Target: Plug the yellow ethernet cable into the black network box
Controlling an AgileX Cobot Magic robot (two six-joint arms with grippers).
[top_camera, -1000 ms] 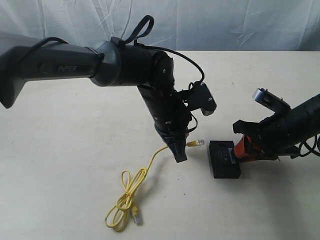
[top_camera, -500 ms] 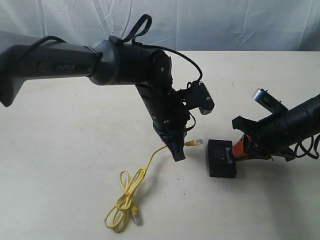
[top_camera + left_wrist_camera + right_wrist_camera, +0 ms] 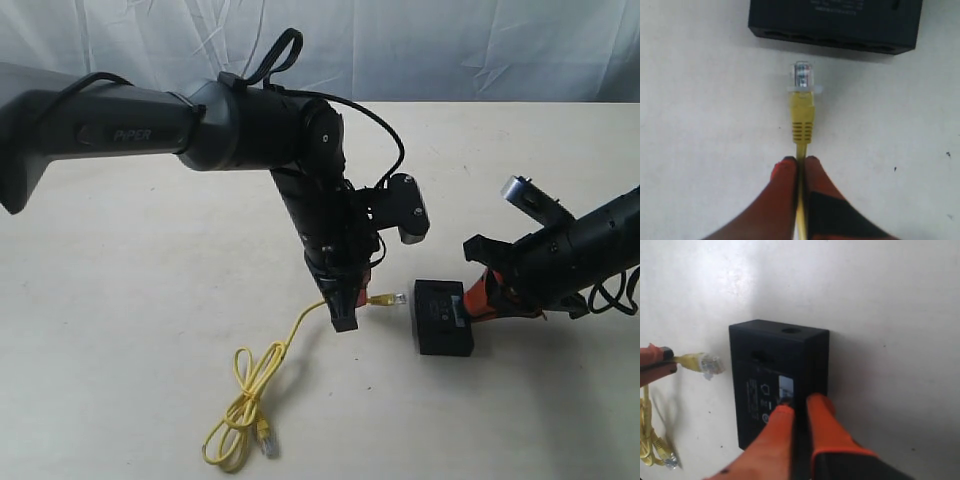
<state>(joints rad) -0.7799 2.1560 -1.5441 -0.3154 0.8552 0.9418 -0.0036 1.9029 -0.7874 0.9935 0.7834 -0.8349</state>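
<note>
- Left jaws clenched on the yellow ethernet cable (image 3: 802, 125) just behind its ribbed boot, orange fingertips (image 3: 785, 182) pinched flat on the cord. The short grip looks chosen so the plug (image 3: 801, 75) sticks out stiff and aimed, not drooping.
- The plug points straight at the port side of the black network box (image 3: 835, 22). It is near the box but apart from it, with a strip of bare bench (image 3: 700, 125) between them. Not inserted yet.
- Right jaws drawn to a thin slit, orange fingertips (image 3: 777, 432) down on the box's top at the edge away from the plug, beside the white label (image 3: 785, 386). This reads as pressing, not pinching (my guess: bracing the box so it won't slide when the plug pushes in).
- The box lies flat on the bench with its port side facing the plug. Faint dark sockets (image 3: 830, 42) run along that face; I can't tell which one the plug lines up with.
- Cable look: thin bright-yellow cord, a clear plug with contacts faintly showing, a yellow ribbed boot.
- From the left jaws the cord runs away from the box to loose loops (image 3: 245, 405) lying on the bench, well apart from the box. The second clear plug (image 3: 266, 437) lies free at the loops' far end.
- Box look: small, flat, matte black, with pale markings on top and a round hole (image 3: 790, 331) in one narrow side.
</note>
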